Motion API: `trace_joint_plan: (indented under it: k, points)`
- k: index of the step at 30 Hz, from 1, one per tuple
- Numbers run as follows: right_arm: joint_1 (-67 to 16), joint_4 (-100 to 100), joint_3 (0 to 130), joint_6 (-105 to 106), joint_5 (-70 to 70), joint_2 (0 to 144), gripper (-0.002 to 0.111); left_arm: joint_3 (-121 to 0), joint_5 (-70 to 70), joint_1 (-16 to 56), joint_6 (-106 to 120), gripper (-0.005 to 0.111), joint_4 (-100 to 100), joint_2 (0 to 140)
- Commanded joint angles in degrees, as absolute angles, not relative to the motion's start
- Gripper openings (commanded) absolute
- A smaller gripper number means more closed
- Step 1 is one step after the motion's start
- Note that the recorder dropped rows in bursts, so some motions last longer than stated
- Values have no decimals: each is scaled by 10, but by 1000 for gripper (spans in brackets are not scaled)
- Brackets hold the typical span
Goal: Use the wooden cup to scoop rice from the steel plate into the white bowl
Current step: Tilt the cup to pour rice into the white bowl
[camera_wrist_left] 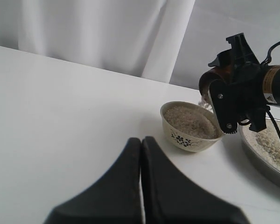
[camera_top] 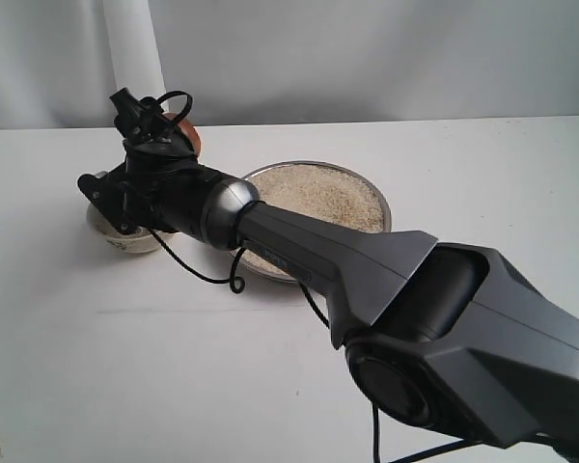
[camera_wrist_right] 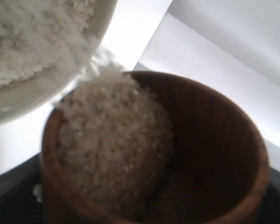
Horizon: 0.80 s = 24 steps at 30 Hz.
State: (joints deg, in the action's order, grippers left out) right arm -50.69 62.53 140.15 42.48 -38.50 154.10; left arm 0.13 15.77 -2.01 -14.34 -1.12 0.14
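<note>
My right gripper [camera_top: 177,137] reaches across to the left and is shut on the wooden cup [camera_top: 195,138]. The cup is tipped over the white bowl [camera_wrist_left: 189,139], and rice [camera_wrist_right: 112,144] slides from its mouth over the bowl's rim [camera_wrist_right: 32,100]. The bowl [camera_top: 125,241] stands left of the steel plate [camera_top: 387,214] and holds a heap of rice [camera_wrist_left: 189,120]. More rice [camera_top: 318,193] fills the plate. In the left wrist view my left gripper [camera_wrist_left: 141,141] hovers over bare table short of the bowl, shut with nothing between its fingers.
The right arm's thick grey link [camera_top: 444,309] crosses the front right of the table and hides part of the plate. A black cable [camera_top: 207,277] loops down by the bowl. A white curtain [camera_wrist_left: 98,32] closes the back.
</note>
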Motion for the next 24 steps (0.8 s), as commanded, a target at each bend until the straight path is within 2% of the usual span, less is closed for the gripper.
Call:
trace_joint_plan:
  k: [1,24]
  points:
    - [-513,643,1407,451,-370,1532,0,0,152,-17,-145,0,-10,0]
    - [-514,742,1407,451,-338,1532,0,0,152,-17,-145,0,-10,0]
